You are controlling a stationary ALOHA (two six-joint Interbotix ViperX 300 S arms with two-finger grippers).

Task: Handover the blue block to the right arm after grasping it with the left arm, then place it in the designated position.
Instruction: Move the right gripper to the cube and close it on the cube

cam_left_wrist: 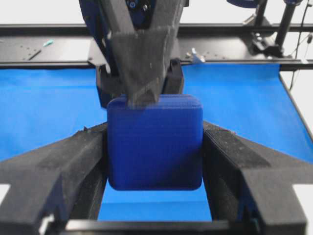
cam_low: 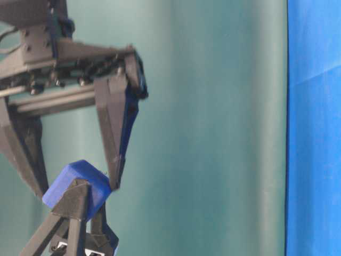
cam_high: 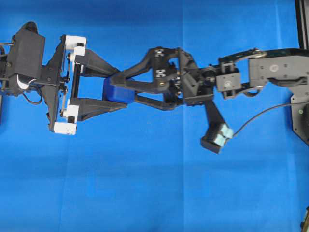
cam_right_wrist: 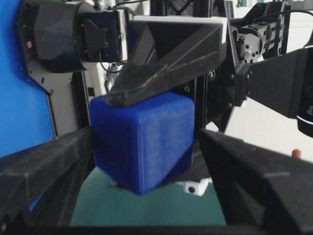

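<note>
Gripping the blue block (cam_high: 117, 91) midair above the blue cloth (cam_high: 145, 183), left gripper (cam_high: 112, 90) clamps it between its fingertips. Right gripper (cam_high: 126, 88) spread wide, fingers either side of block, not closed on it.

Blue cloth (cam_high: 145, 183), teal backdrop (cam_low: 213, 106)

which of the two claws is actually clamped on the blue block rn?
The left claw, the one with white rail-end blocks: its fingers press both sides of the blue block. The right claw straddles the block with gaps, not closed.
</note>
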